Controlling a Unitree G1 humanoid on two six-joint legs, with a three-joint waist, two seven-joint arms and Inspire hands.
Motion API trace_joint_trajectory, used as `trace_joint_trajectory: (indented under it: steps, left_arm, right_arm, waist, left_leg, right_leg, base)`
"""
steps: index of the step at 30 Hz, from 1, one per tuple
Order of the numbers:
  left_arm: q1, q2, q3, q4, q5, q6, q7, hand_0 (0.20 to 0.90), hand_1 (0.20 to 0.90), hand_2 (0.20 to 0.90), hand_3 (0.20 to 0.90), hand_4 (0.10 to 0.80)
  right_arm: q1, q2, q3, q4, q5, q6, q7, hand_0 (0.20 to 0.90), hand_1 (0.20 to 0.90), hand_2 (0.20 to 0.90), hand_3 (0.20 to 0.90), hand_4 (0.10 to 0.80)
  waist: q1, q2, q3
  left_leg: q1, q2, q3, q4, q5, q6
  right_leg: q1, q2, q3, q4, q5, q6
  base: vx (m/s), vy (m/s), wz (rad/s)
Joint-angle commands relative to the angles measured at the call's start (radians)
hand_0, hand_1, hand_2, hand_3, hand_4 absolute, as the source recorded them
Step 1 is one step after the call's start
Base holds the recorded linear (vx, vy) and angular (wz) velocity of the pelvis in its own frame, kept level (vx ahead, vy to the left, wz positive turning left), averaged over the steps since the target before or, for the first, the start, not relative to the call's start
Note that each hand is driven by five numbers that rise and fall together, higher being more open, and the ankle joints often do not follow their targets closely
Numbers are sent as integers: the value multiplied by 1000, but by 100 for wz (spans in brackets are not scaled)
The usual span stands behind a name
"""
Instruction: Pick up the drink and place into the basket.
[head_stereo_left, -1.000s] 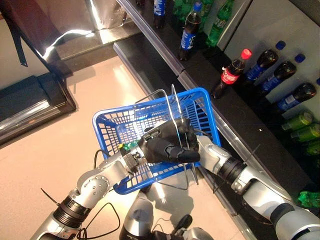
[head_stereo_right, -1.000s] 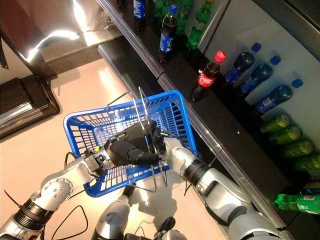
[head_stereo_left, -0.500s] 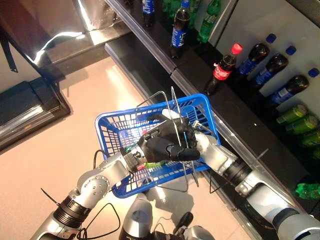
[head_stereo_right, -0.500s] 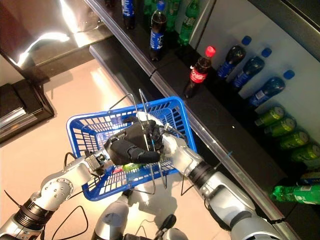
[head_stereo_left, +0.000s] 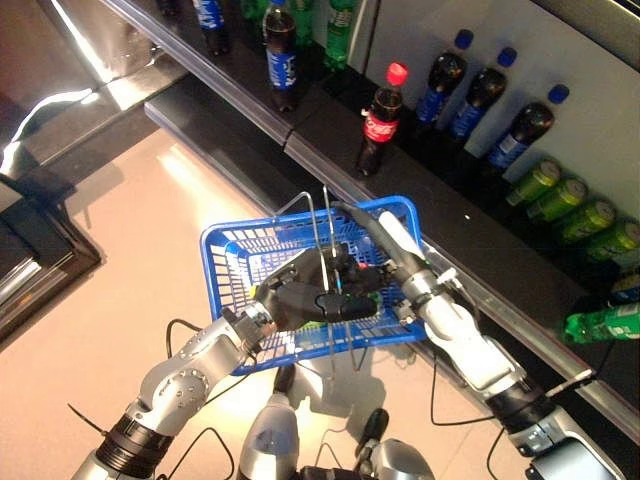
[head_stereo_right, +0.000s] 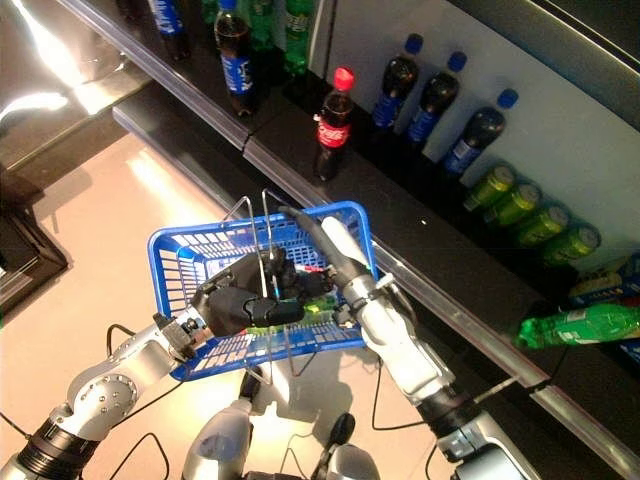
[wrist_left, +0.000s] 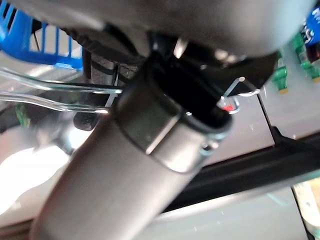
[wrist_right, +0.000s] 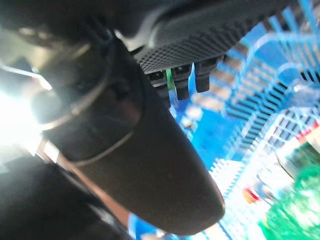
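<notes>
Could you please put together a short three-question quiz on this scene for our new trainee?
1. True or false: the blue basket hangs from its wire handles, which the left hand grips.
2. Where is the right hand? A) on the shelf B) above the basket C) on the floor
3. Fill in: the bottle with the red cap stands on the dark ____.

Key: 1 true; 2 B; 3 shelf.

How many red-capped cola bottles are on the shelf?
1. The red-capped dark cola bottle stands on the black shelf just beyond the blue plastic basket; others may be outside the view.
</notes>
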Motion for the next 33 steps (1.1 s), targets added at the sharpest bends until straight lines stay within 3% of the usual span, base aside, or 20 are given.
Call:
trace_joint_trajectory:
  steps: [1,12,19,33]
  left_arm:
    - [-128,-277,112,-153,-109,-377,-170,300,300,300,200,100]
    - [-22,-252,261,-70,-107,-426,-142,300,300,300,200,100]
    - [15,-246,322,21,-77,-451,-76,300,300,300,200,100]
    - [147,-265,485,359,42,-497,4,300,300,300,200,100]
  right_arm:
    - [100,-16,20,3,44,-167,-101,900,900,900,900,800]
    - [282,-6,-144,20,81,-241,-121,900,900,900,900,800]
    - [347,3,-221,93,70,-267,-208,900,900,900,900,800]
    - [448,74,-366,329,197,-283,-279,900,900,900,900,800]
  waist:
    - [-23,55,-421]
    - [-87,67,-424]
    - [-116,68,-421]
    - [-165,76,-405]
  left_leg:
    - [63,27,87,-5,-143,-11]
    - [68,37,135,-5,-145,-14]
    - [73,36,147,-5,-149,-11]
    - [92,39,198,-5,-161,-6]
  right_leg:
    - [-45,-21,15,-3,17,33]
    - [-56,-23,49,-3,13,29]
    - [-59,-18,75,-3,13,26]
    - [-72,-5,137,-3,13,20]
  base:
    - [2,9,-22]
    - [1,16,-12]
    - [3,8,-8]
    - [7,16,-12]
